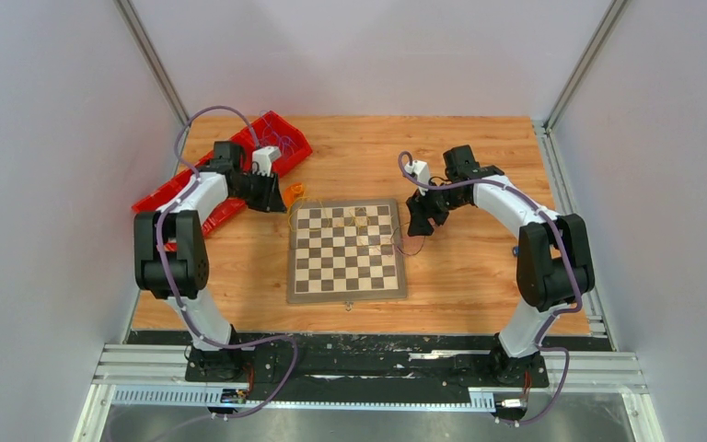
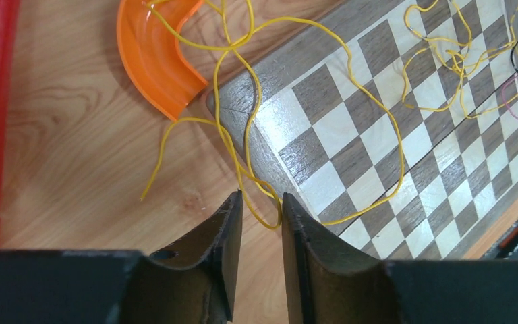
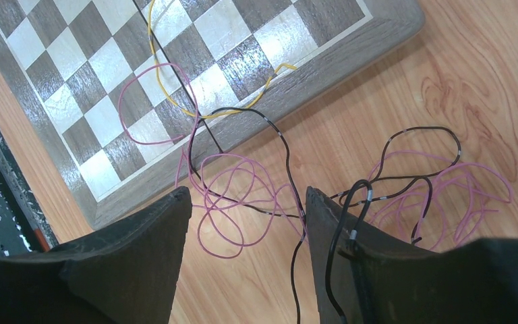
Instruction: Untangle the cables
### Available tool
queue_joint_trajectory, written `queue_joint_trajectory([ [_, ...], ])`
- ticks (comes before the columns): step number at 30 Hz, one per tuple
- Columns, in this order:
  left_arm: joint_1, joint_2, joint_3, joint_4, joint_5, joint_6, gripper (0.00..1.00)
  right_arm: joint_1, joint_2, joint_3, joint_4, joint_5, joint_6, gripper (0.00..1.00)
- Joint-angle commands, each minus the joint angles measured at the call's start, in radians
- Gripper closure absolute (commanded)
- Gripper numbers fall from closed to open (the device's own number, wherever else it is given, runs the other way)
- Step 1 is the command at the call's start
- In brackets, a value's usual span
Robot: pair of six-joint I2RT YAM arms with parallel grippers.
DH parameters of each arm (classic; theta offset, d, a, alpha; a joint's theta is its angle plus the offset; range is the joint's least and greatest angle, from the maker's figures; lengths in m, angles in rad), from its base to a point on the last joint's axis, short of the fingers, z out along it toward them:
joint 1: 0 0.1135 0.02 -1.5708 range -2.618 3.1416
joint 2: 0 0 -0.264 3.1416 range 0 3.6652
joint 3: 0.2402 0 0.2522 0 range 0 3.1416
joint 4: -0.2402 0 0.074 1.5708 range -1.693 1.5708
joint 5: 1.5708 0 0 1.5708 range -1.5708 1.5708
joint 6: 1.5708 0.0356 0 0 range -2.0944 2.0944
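- The cables lie across the chessboard (image 1: 346, 250) and spill off both of its side edges onto the wooden desk (image 1: 479, 276).
- The yellow cable (image 2: 253, 115) loops over the board's left corner, crosses a curved orange plastic piece (image 2: 155, 61) and gathers in a denser snarl further across the squares. One free end lies on bare desk beside the board.
- The pink-purple cable (image 3: 229, 202) and the black cable (image 3: 276, 135) are coiled through each other just off the board's right edge. A strand of each reaches up onto the squares, where they cross a yellow strand.
- The left hand (image 2: 262, 202) has its jaws only slightly apart. A bend of the yellow cable dips into the gap at the tips, and with daylight on both sides it does not look clamped.
- The right hand (image 3: 246, 196) has its jaws wide apart over the pink-purple and black coils and grips nothing. The black cable trails over the front of one finger.
- Red bins (image 1: 276, 138) sit at the far left, apart from the tangle.
- These wires look nearly weightless, limp but a little springy, so they should drag easily and hold their curls.
- Being so thin and smooth, they will probably slide out unless the hand closes fully.
- The best hold seems to be a single run or a free end well away from any crossing.
- A hard pull on a loop would likely tighten the snarl.
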Motion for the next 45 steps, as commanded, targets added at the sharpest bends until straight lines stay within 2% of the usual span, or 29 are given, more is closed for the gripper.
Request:
queue_joint_trajectory([
  [1,-0.001,0.030,0.024,-0.004,0.021,-0.083,0.60,0.004,-0.039,0.005,0.005,-0.003,0.005,0.38],
  [2,0.000,0.033,0.019,0.008,0.016,-0.094,0.55,0.004,-0.036,0.008,0.006,-0.003,0.006,0.38],
  [6,-0.001,0.060,0.008,0.043,0.025,-0.143,0.47,0.003,-0.027,0.016,0.006,-0.006,0.009,0.38],
  [10,-0.024,0.099,0.017,0.060,0.037,-0.169,0.46,0.003,-0.020,0.026,0.001,-0.005,0.011,0.38],
  [18,-0.048,0.150,0.014,0.094,0.040,-0.196,0.52,0.004,-0.019,0.024,-0.003,0.001,0.016,0.38],
  [22,-0.046,0.160,0.017,0.087,0.027,-0.196,0.63,0.004,-0.019,0.023,-0.006,0.005,0.016,0.38],
  [27,-0.043,0.105,-0.020,0.075,0.011,-0.188,0.95,0.004,-0.022,0.027,-0.008,0.009,0.015,0.38],
  [29,-0.034,0.052,-0.050,0.086,-0.006,-0.183,1.00,0.003,-0.026,0.024,-0.010,0.010,0.014,0.38],
  [34,0.015,-0.048,-0.102,0.088,-0.068,-0.174,1.00,0.004,-0.035,0.009,-0.011,0.008,0.010,0.38],
  [41,0.007,-0.004,-0.077,0.066,-0.171,-0.157,0.98,0.004,-0.023,0.015,-0.013,-0.002,0.018,0.38],
  [44,-0.026,0.021,-0.045,0.043,-0.194,-0.136,0.78,0.004,-0.020,0.017,-0.013,0.000,0.019,0.38],
  [45,-0.034,0.026,-0.041,0.042,-0.195,-0.128,0.75,0.004,-0.018,0.017,-0.014,0.002,0.019,0.38],
])
